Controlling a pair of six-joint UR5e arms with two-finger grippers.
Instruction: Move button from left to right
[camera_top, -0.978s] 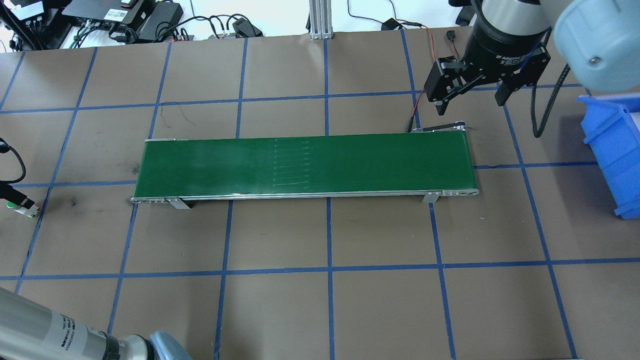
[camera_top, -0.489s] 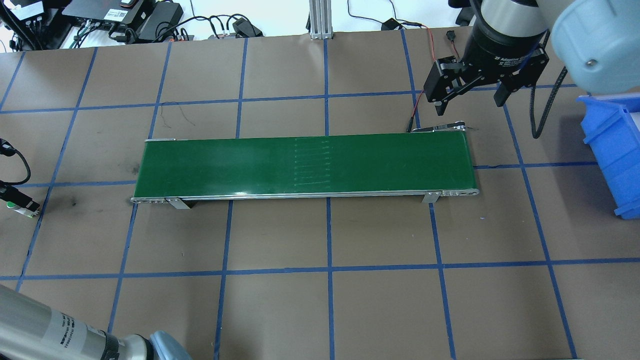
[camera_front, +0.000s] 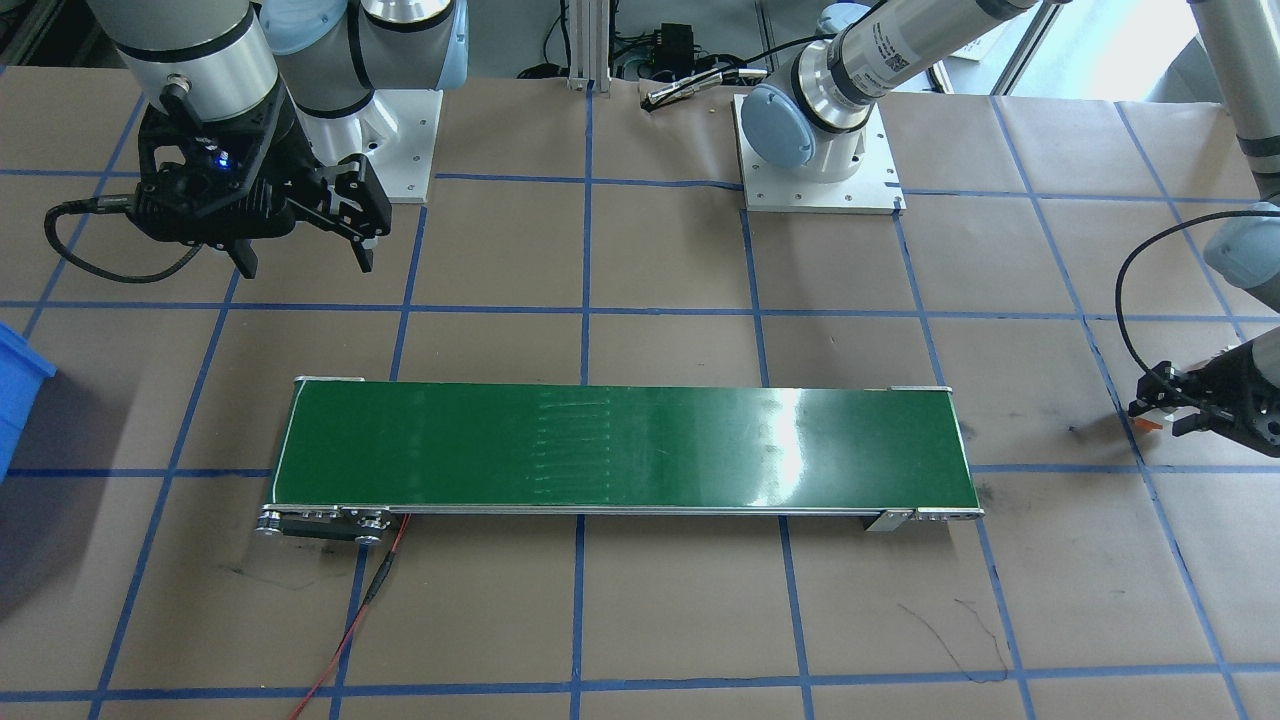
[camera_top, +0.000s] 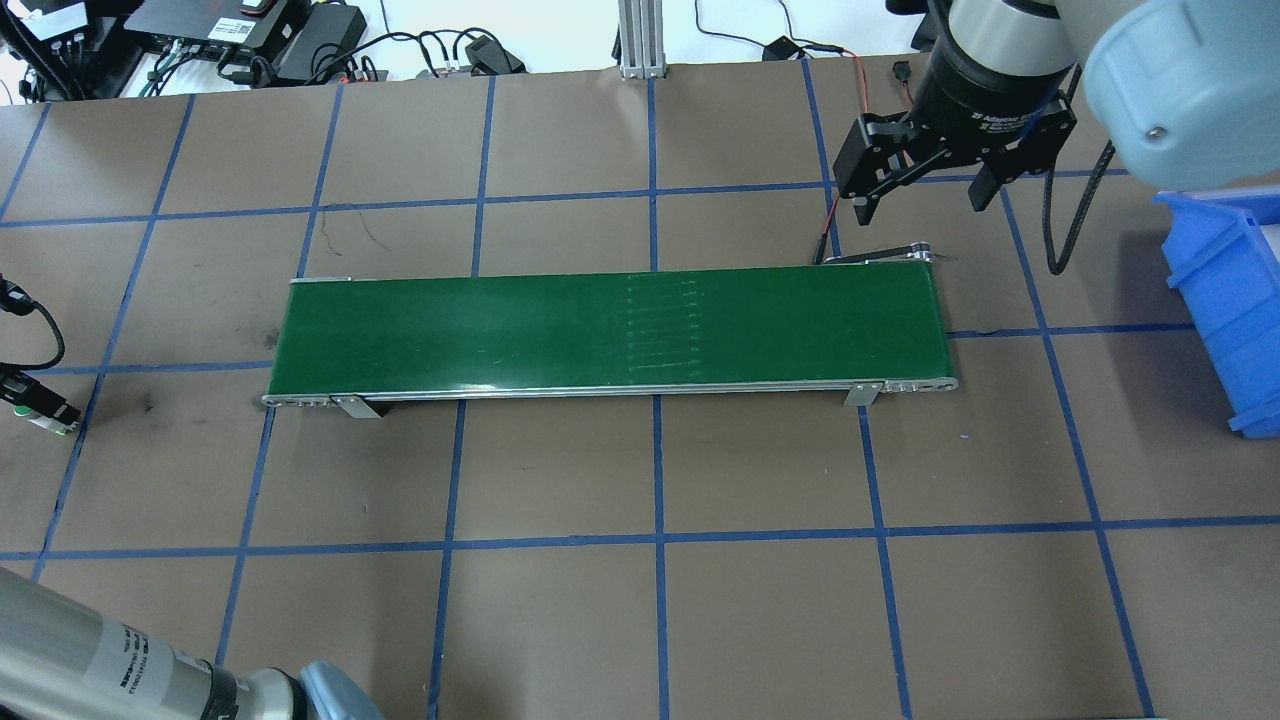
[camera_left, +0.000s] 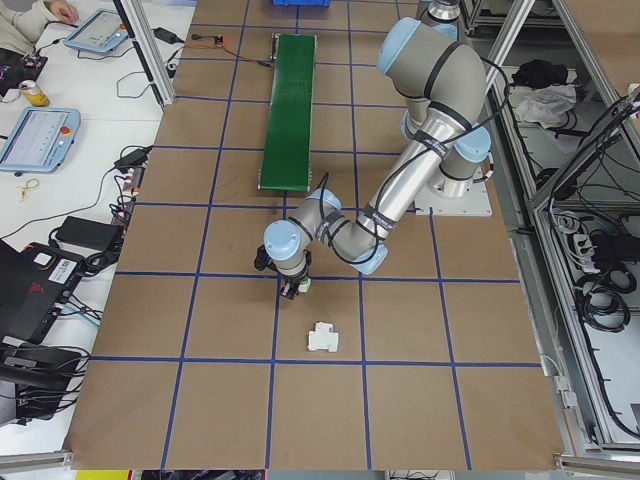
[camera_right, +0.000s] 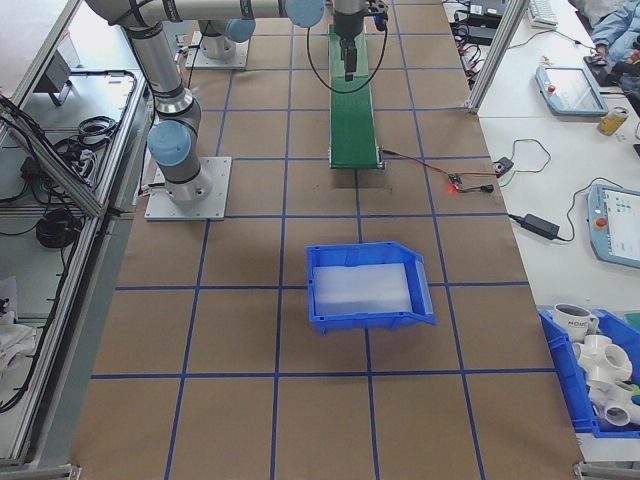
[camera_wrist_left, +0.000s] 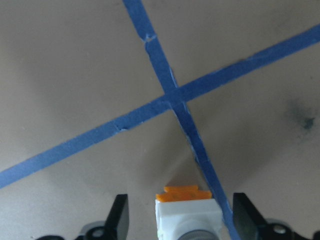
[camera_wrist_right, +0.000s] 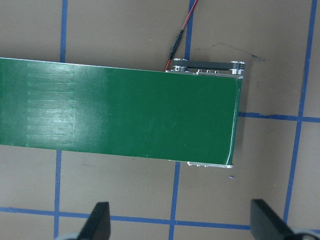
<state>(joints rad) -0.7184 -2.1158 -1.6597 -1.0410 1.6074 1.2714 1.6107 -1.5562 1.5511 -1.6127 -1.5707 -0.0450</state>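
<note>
Far left edge of the overhead view: the left arm's black two-finger gripper (camera_top: 45, 412) sits low over the brown paper-covered table (camera_top: 640, 620), and the small push-button switch with green cap, white body and orange base (camera_wrist_left: 187, 212) is between its fingers (camera_wrist_left: 119, 216). In the left wrist view those fingers stand apart from the switch body on both sides, so it is not pinched. Up at the upper right, the right arm's black gripper (camera_top: 922, 188) hangs spread wide, holding nothing, just beyond the long green conveyor belt (camera_top: 610, 330). A blue plastic bin (camera_top: 1225, 300) sits at the right edge.
</note>
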